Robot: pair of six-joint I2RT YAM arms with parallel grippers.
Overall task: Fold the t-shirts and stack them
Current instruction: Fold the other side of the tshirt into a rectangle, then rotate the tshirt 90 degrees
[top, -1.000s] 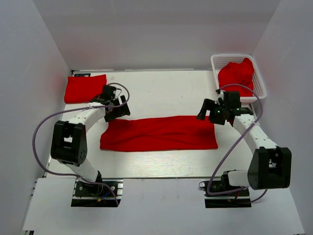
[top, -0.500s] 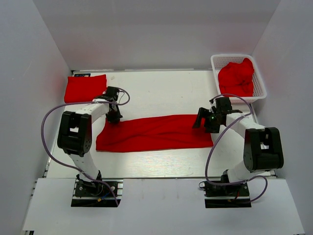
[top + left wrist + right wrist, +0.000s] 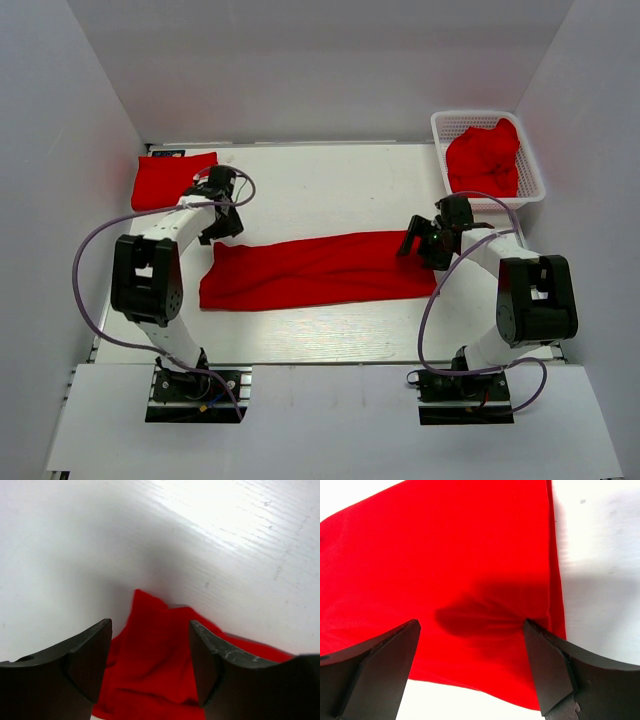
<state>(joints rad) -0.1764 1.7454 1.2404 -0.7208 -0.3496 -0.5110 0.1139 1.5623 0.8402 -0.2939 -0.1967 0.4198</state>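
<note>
The left gripper (image 3: 224, 228) still hangs over the left end of the spread t-shirt (image 3: 320, 270) and its jaws have parted again. They now stand fairly wide with nothing between them, and the shirt has slid slightly leftward. The right gripper (image 3: 418, 243) has moved down and hangs with its jaws at full spread, gripping nothing. The shirt lies as a long red band across the middle of the white table (image 3: 330, 185), its long axis running left to right, so each arm has one end on its own side. In the left wrist view a pointed corner of cloth sits just ahead of and below the open jaws. In the right wrist view the jaws straddle the cloth just inside its right hem, over a small shadowed pucker. Any fold will likely need both ends taken together. The fabric is soft, matte and lightly wrinkled, and the tabletop is smooth with a faint grain. A folded t-shirt (image 3: 172, 180) lies flat at the far left, and more shirts (image 3: 483, 155) sit crumpled in the white mesh basket (image 3: 470, 116) at the far right.
</note>
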